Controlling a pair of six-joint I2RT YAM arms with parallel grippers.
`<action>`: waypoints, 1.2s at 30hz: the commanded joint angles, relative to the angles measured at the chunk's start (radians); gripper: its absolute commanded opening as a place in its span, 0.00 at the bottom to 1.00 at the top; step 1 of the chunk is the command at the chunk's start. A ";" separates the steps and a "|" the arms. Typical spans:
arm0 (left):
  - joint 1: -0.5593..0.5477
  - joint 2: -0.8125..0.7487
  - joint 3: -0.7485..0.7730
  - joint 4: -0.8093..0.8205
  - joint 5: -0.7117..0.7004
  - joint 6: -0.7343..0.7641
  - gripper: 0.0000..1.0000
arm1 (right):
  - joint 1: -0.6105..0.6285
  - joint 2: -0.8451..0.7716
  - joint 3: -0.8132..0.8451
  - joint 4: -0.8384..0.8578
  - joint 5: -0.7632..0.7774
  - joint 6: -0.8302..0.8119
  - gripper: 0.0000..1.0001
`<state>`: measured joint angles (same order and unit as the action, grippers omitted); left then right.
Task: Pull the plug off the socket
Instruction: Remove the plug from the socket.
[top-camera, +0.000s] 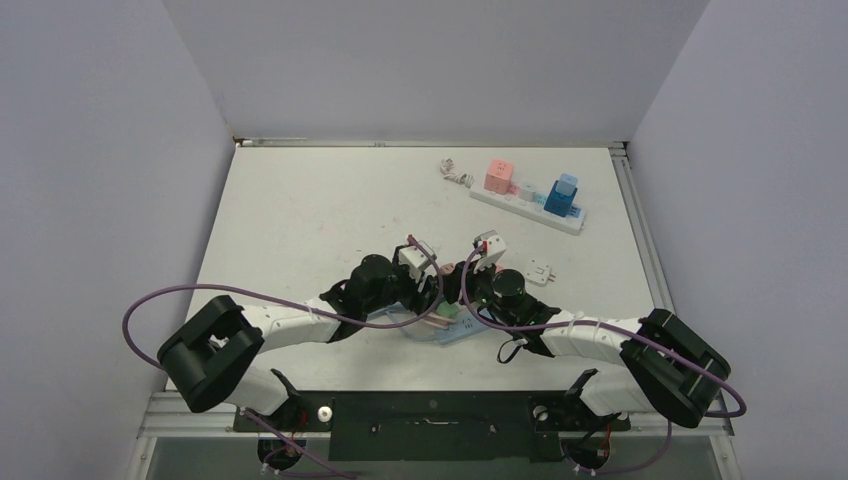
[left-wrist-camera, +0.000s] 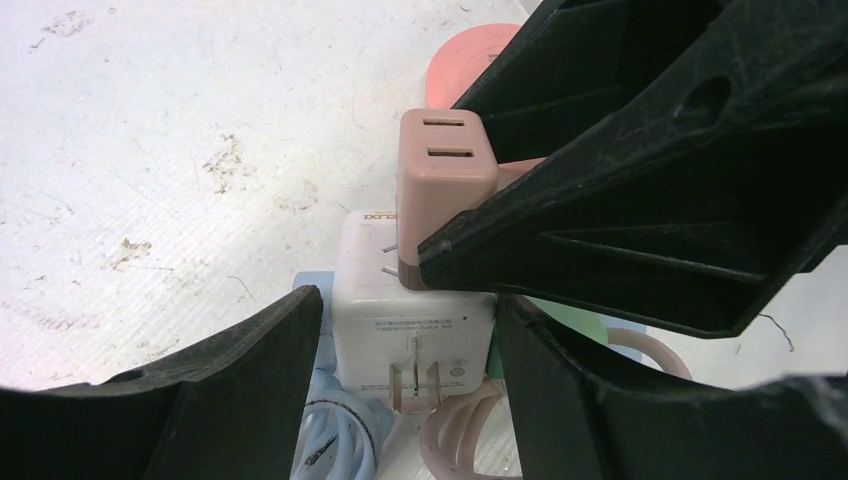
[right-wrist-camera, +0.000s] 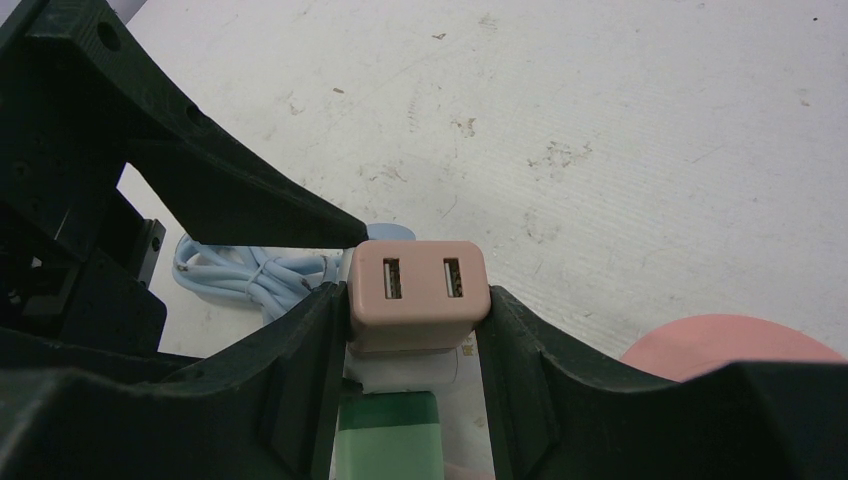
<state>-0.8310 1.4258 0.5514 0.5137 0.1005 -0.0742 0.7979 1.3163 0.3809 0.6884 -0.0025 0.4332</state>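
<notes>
A pink two-port USB plug sits in a white socket cube; its metal prongs show in a small gap between the two. My right gripper is shut on the pink plug, one finger on each side. My left gripper is closing round the white cube, which lies on the table over coiled cables. In the top view both grippers, left and right, meet at the table's near middle. A green plug sits on the light-blue power strip below.
A coiled light-blue cable and a pinkish cable lie under the cube, with a pink disc beside them. A white power strip carrying pink and blue cubes lies at the back right. A small white plug lies right of the grippers.
</notes>
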 joint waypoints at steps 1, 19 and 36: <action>-0.014 0.033 0.015 0.010 -0.003 0.009 0.60 | -0.005 -0.043 -0.002 0.068 -0.036 0.007 0.05; -0.033 0.077 0.038 -0.037 -0.003 -0.018 0.06 | -0.060 -0.028 -0.015 0.073 -0.055 0.081 0.05; -0.036 0.075 0.028 -0.020 -0.021 -0.044 0.00 | -0.201 0.023 -0.042 0.117 -0.164 0.212 0.05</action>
<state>-0.8558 1.4876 0.5770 0.5335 0.0601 -0.1085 0.5961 1.3392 0.3435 0.7475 -0.1612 0.6380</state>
